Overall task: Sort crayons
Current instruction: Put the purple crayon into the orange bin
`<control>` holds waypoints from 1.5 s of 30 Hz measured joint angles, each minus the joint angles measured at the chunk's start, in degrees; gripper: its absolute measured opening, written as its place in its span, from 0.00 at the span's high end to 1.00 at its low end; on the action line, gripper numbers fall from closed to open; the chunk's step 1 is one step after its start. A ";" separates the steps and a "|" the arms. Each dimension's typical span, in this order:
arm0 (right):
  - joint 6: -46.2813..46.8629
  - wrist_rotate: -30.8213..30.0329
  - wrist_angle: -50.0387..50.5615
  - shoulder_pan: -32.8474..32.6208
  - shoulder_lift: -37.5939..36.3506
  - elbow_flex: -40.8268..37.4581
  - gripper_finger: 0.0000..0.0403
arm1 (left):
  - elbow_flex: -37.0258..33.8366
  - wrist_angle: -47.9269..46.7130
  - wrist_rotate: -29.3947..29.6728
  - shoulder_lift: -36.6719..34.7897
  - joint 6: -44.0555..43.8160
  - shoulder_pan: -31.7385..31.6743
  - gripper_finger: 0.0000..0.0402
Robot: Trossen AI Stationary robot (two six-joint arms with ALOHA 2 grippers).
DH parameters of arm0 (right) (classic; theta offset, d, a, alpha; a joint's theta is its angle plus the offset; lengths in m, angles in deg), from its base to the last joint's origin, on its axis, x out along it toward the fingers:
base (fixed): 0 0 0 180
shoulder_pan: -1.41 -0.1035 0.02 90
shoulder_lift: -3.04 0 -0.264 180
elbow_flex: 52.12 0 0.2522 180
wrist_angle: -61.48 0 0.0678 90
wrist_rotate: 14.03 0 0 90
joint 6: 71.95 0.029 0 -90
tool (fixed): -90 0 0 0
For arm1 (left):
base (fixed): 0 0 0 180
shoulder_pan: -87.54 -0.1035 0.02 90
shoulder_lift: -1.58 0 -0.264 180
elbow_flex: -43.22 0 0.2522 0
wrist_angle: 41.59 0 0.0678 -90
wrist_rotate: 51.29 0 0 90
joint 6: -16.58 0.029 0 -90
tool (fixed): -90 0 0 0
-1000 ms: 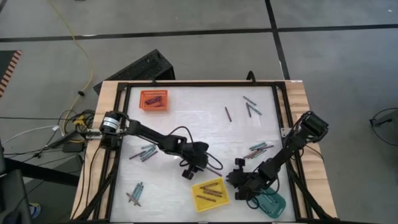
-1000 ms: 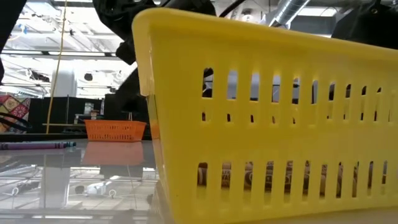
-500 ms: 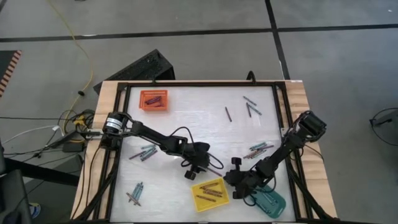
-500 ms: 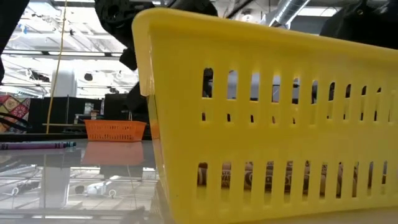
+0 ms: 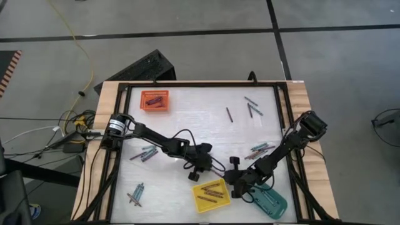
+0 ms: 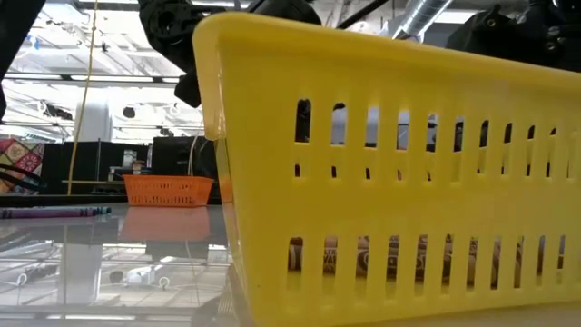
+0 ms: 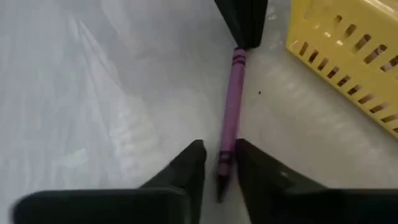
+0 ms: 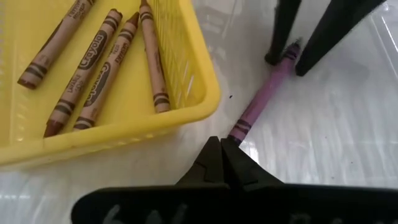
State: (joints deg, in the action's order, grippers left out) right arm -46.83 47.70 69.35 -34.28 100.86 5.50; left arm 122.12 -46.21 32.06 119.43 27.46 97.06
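Right between the two grippers lies a purple crayon (image 8: 261,100), flat on the white table (image 5: 187,119) just beside the yellow tray (image 8: 186,102). At one end the right gripper (image 8: 222,149) has its fingers pressed together with their tips at the crayon's wrapped end. At the other end the left gripper (image 7: 219,163) stands with its two fingers (image 7: 186,168) a narrow gap apart, the crayon's tip sitting between them; whether they actually pinch it I cannot tell. Beside the right gripper, four brown crayons (image 8: 93,74) lie inside the yellow tray. Just below and to the right of that gripper in the high view sits the teal tray (image 5: 272,202). Farther out from both grippers, loose crayons lie in clusters on the table: near the right arm (image 5: 261,149), under the left arm (image 5: 145,153), at the near left corner (image 5: 135,195) and toward the far edge (image 5: 250,107). Farthest off, the orange tray (image 5: 154,100) stands in the far left corner.
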 joint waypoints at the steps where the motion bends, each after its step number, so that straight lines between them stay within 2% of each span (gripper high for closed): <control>1: -0.08 0.02 -0.12 0.00 0.00 0.00 1.00 | 0.00 0.00 0.02 -0.03 0.40 0.00 0.89; 3: 0.05 -0.02 -0.18 -0.11 0.01 0.00 1.00 | 0.00 -0.19 0.04 -0.03 1.32 0.00 0.96; 13: 0.29 -0.11 2.81 -0.22 -1.89 0.00 1.00 | -0.11 -2.11 3.53 -2.40 4.75 -0.22 0.99; 29: 0.32 -6.37 19.28 -0.61 -15.42 -0.07 1.00 | -0.20 -20.47 18.41 -17.29 10.43 -5.49 1.00; 36: 0.39 -7.20 20.51 -2.39 -17.18 -0.07 1.00 | -0.18 -35.19 26.77 -24.03 12.39 -10.84 1.00; 45: 3.39 -9.21 21.96 -4.76 -17.20 -0.04 1.00 | -1.70 -49.17 27.93 -36.80 12.81 -23.19 1.00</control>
State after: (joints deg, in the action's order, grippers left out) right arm -43.44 38.50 91.32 -39.04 83.66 5.46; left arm 120.42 -95.38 59.99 82.63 40.27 73.87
